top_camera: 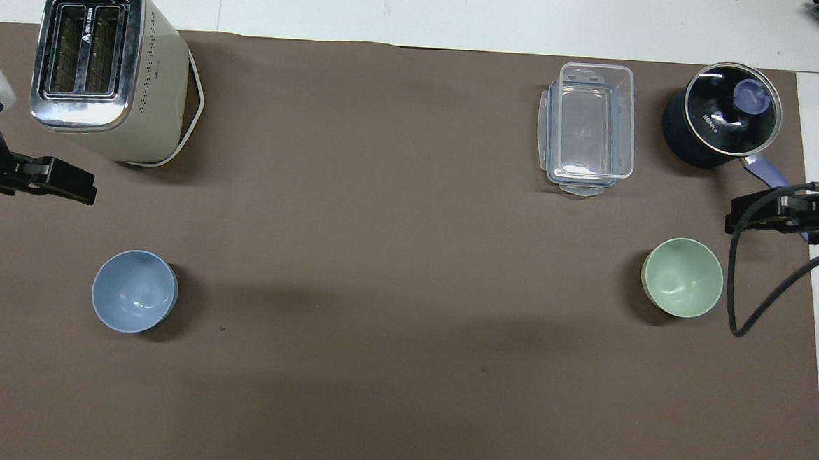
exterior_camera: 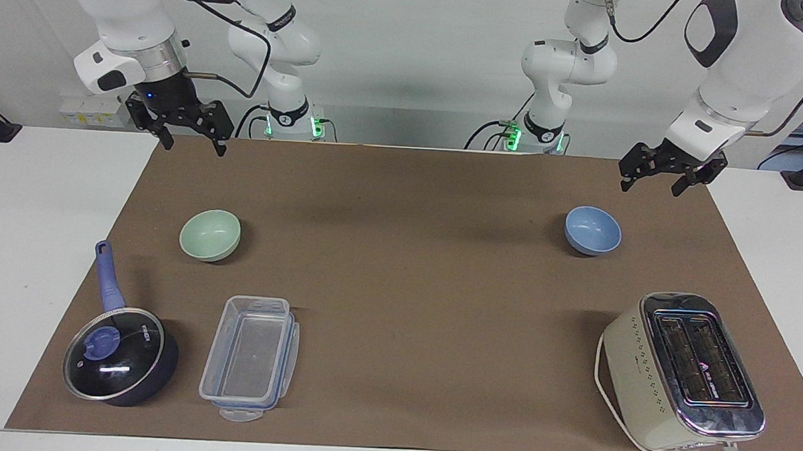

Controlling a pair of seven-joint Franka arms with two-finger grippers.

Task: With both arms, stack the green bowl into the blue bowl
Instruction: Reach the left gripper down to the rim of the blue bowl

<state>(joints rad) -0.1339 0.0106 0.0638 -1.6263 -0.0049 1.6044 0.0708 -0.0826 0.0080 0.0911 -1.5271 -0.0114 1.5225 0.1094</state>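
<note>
The pale green bowl [exterior_camera: 210,235] [top_camera: 682,276] sits upright on the brown mat toward the right arm's end of the table. Toward the left arm's end, the blue bowl [exterior_camera: 592,230] [top_camera: 133,290] also sits upright with nothing in it. My right gripper [exterior_camera: 194,148] [top_camera: 761,217] hangs open in the air over the mat's edge at its own end, apart from the green bowl. Over the mat's other end my left gripper [exterior_camera: 651,189] [top_camera: 68,187] is raised and open, holding nothing and clear of the blue bowl.
A cream toaster [exterior_camera: 682,371] [top_camera: 102,67] stands farther from the robots than the blue bowl. Farther out than the green bowl are a clear plastic container [exterior_camera: 250,358] [top_camera: 586,127] and a dark lidded pan [exterior_camera: 119,362] [top_camera: 720,120] with a blue handle.
</note>
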